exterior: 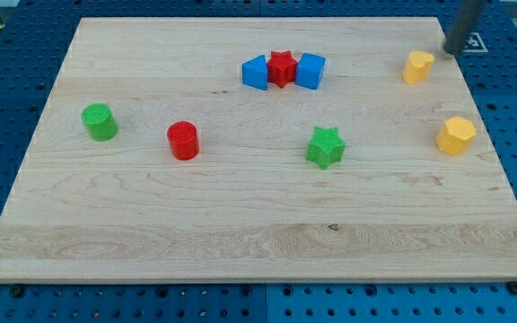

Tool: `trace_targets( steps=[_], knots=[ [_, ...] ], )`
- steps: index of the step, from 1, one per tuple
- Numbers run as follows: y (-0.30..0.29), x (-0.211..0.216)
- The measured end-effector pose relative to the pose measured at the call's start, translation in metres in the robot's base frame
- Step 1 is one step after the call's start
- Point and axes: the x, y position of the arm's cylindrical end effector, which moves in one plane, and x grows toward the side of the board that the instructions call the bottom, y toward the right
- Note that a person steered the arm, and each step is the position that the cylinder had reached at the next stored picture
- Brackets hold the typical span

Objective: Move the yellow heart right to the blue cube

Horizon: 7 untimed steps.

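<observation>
My rod enters at the view's top right and is cut off by the upper edge, so only its blurred lower stretch shows; my tip [450,52] sits just right of the far yellow block [417,66], whose heart shape is hard to confirm at this size. The red star [282,67] partly hides the inner faces of the blue blocks either side.

The light is bright and even, and seems to come from above. The desk [240,224] shows no strong glare. Each block has only a short, soft shadow at its base, for example the red cylinder [183,140]. The rod near the view's top right is blurred; the blocks look sharp.
</observation>
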Motion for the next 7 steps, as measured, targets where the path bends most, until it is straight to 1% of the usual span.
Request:
trace_targets(
  steps=[1, 2, 3, 4, 6, 7],
  knots=[
    [-0.005, 0.037],
    [-0.069, 0.031],
    [-0.154, 0.026],
    [-0.184, 0.026],
    [-0.116, -0.017],
    [-0.133, -0.04]
  ],
)
